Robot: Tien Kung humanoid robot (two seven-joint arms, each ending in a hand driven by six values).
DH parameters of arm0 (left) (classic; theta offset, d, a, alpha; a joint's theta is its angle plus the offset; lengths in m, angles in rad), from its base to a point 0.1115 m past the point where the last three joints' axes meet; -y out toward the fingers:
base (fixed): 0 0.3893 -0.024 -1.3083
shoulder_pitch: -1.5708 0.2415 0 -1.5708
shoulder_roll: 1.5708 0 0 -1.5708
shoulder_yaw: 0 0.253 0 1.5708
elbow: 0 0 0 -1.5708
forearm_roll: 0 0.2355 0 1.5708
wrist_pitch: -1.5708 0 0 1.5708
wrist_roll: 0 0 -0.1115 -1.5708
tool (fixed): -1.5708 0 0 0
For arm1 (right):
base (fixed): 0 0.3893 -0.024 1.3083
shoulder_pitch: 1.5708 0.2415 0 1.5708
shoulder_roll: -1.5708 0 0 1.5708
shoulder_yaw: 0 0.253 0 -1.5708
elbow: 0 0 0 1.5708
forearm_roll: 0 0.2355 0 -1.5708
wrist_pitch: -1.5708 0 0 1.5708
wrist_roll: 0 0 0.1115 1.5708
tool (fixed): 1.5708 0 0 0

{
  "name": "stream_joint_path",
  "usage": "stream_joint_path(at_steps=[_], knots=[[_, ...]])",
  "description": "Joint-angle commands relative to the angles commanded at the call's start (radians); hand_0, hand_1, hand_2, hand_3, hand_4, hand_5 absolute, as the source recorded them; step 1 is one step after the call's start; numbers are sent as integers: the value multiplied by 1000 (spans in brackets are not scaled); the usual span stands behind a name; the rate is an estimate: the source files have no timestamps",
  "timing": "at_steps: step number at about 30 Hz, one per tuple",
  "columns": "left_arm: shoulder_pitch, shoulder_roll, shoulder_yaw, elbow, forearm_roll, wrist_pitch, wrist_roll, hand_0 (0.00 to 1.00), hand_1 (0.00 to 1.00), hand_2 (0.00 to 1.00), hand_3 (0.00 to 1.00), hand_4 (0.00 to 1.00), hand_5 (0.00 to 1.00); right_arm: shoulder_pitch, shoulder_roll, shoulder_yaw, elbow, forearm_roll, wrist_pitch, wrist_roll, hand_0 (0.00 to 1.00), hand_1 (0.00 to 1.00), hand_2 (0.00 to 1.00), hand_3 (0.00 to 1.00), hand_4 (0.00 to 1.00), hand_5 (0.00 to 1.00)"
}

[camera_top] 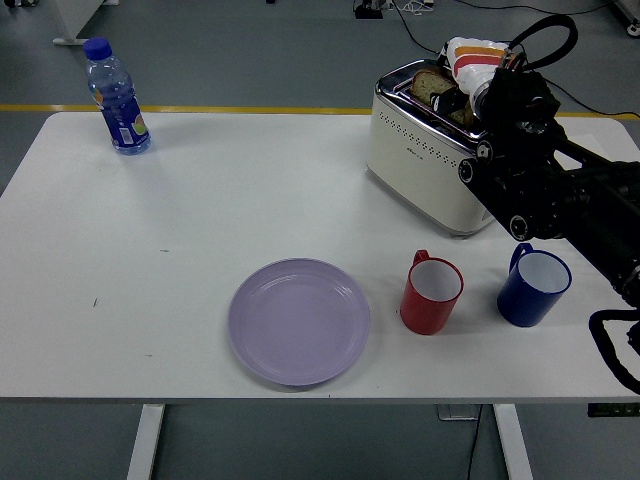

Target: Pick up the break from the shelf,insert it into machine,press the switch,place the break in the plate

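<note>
crowding toaster [425, 150] rim: right robot hand [468, 72]

White worktop [200, 200]. On it: water bottle [116, 97] upright at far left corner; cream-and-chrome toaster [428, 150] far right; lilac plate [299, 320] near the front edge, centre; red mug [431, 293] just right of the plate; blue mug [534, 286] right of the red one, apart from it.

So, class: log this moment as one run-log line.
right hand: at toaster top, on bread, grip unclear | left: out of view | plate: empty | red mug, blue mug: upright
</note>
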Motion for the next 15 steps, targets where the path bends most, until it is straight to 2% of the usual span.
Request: stream_joint_path(at_steps=[1, 6, 7, 12, 13, 15], knots=[[0, 0, -1, 0, 1, 0, 0, 689, 697, 680, 570, 285, 819, 1, 0, -2, -4, 3, 0, 1, 347, 422, 478, 607, 659, 156], [1, 0, -2, 0, 2, 0, 0, 689, 697, 680, 570, 285, 819, 0, 0, -10, -17, 17, -6, 13, 347, 422, 478, 607, 659, 156], [1, 0, -2, 0, 2, 0, 0, 689, 698, 679, 569, 285, 819, 0, 0, -10, -17, 17, -6, 13, 285, 371, 449, 554, 643, 140], [-1, -1, 0, 0, 1, 0, 0, 689, 698, 679, 569, 285, 819, 0, 0, -14, -17, 19, -14, 34, 285, 371, 449, 554, 643, 140], [-1, -1, -2, 0, 2, 0, 0, 690, 698, 679, 569, 284, 817, 0, 0, -15, -16, 16, -18, 37, 232, 331, 423, 515, 622, 128], [-3, 0, -1, 0, 1, 0, 0, 690, 698, 679, 569, 284, 817, 0, 0, -15, -15, 12, -26, 44, 232, 331, 423, 515, 622, 128]])
